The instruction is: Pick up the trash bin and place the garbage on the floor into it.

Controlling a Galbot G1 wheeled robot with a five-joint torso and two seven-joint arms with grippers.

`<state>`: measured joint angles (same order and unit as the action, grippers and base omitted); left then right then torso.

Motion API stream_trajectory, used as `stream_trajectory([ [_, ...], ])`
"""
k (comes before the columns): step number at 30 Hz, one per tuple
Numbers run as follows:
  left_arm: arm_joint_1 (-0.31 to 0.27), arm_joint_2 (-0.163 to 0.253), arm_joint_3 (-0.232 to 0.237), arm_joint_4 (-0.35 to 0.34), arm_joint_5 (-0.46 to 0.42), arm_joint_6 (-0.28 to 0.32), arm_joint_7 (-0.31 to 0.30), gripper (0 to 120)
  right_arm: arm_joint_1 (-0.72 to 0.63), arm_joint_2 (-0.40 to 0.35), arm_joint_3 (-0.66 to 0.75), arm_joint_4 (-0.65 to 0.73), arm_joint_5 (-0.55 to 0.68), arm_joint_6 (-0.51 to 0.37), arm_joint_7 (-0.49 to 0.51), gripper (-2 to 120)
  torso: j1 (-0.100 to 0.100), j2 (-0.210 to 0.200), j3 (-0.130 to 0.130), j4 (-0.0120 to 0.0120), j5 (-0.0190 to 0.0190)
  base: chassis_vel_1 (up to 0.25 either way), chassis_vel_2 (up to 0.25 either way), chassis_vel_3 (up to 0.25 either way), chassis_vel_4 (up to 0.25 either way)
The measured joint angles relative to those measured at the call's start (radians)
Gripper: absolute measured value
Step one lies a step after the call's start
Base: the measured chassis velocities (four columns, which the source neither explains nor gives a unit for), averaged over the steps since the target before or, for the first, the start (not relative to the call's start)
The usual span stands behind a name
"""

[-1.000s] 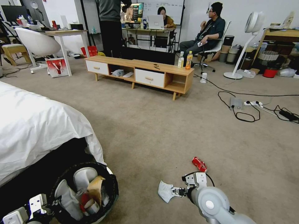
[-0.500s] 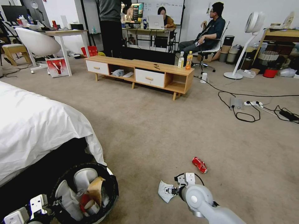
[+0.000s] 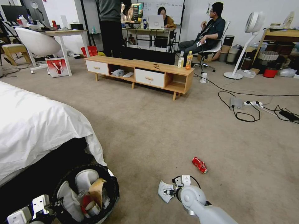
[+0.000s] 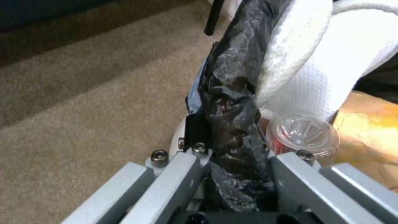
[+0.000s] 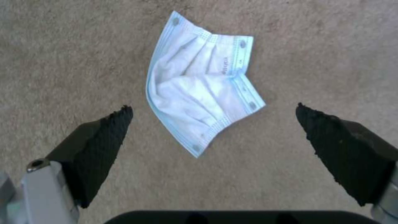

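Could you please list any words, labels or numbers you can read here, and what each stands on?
Nothing reads for certain.
Face mask, under the open right gripper: short line of print, too blurred.
Red paper bag: white mark, no legible letters.
Whiteboard: writing too small.
Crushed red can: nothing legible.
Trash bin, rim clamped by the left gripper: no print.

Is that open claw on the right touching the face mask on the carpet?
Apart. In the right wrist view, the right gripper is open, its fingertips spread either side of the face mask, with bare carpet between each tip and the mask.
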<state>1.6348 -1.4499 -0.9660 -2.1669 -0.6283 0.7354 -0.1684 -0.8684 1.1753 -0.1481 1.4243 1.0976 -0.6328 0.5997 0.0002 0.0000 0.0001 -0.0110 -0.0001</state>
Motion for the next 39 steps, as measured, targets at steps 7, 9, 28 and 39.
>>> stream_trajectory([
  [7, -0.001, -0.001, 0.003, 0.004, 0.005, 0.0, 0.001, 3, 0.025, 0.035, -0.007, -0.056, -0.027, 0.017, -0.033, 100, 0.0, 0.0, 0.0, 0.0001, 0.0, 0.0, 0.0, 0.0, 0.0],
  [9, -0.002, -0.001, 0.004, 0.006, 0.005, 0.0, 0.002, 3, 0.034, 0.049, -0.007, -0.077, -0.033, 0.021, -0.042, 100, 0.0, 0.0, 0.0, 0.0001, 0.0, 0.0, 0.0, 0.0, 0.0],
  [28, -0.008, 0.006, 0.009, 0.023, 0.006, 0.0, 0.006, 3, 0.065, 0.1, -0.012, -0.225, -0.095, 0.051, -0.098, 99, 0.0, 0.0, 0.0, 0.0001, 0.0001, 0.0, 0.0, 0.0, 0.0],
  [39, -0.01, 0.005, 0.009, 0.026, 0.007, 0.0, 0.006, 3, 0.105, 0.127, -0.023, -0.317, -0.127, 0.069, -0.134, 99, 0.0, 0.0, 0.0, 0.0, 0.0, 0.0, 0.0, 0.0, 0.0],
])
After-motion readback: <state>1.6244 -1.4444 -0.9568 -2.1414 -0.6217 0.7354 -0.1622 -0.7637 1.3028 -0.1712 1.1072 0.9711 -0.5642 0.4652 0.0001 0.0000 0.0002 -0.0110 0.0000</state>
